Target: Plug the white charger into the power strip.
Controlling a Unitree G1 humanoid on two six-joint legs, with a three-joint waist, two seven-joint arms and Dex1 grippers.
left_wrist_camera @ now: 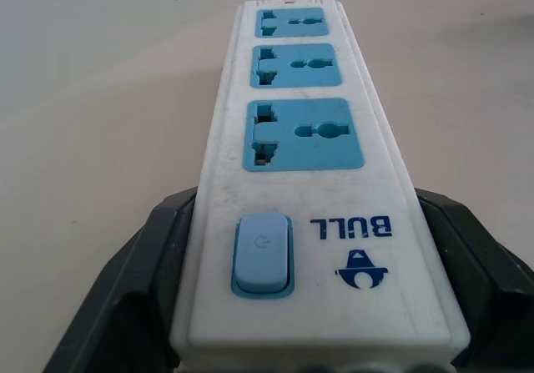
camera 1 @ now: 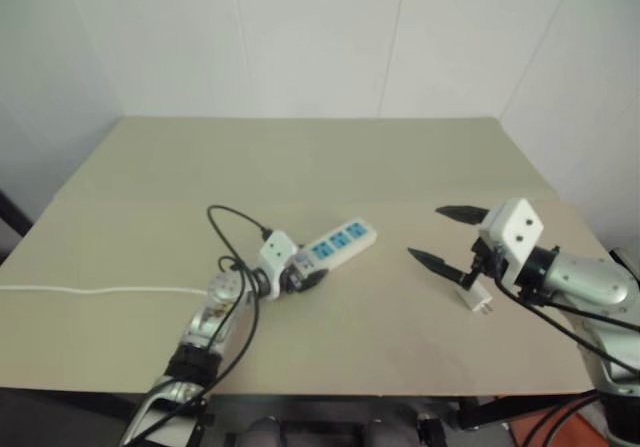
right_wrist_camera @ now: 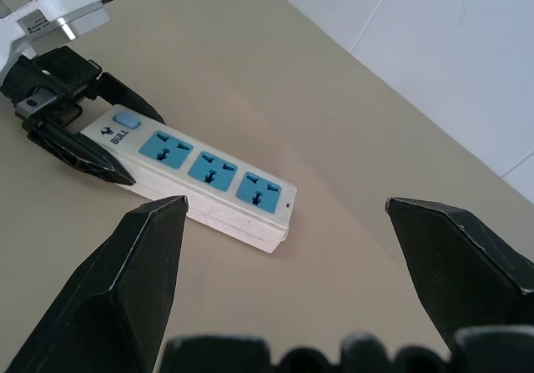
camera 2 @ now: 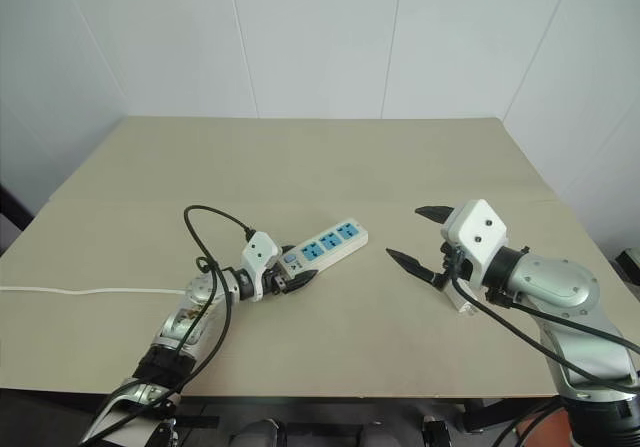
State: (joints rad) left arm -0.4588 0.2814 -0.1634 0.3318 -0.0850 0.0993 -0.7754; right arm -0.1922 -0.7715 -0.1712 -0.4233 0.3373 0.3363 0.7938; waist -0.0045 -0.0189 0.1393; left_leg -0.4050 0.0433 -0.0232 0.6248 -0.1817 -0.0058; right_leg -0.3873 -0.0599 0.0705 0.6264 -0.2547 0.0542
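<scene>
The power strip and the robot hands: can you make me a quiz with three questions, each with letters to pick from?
1. Where is the white charger?
A. On the table under the right gripper
B. Plugged into the strip
C. In the left gripper

2. How many blue sockets does the power strip have?
A. Two
B. Three
C. Five

3. What is the left gripper doing?
A. Hanging open in the air
B. Shut on the strip's switch end
C. Holding the charger

Answers:
1 A, the small cube lies on the table below the right arm.
2 B, three blue faces sit in a row.
3 B, black fingers squeeze both sides by the switch.
</scene>
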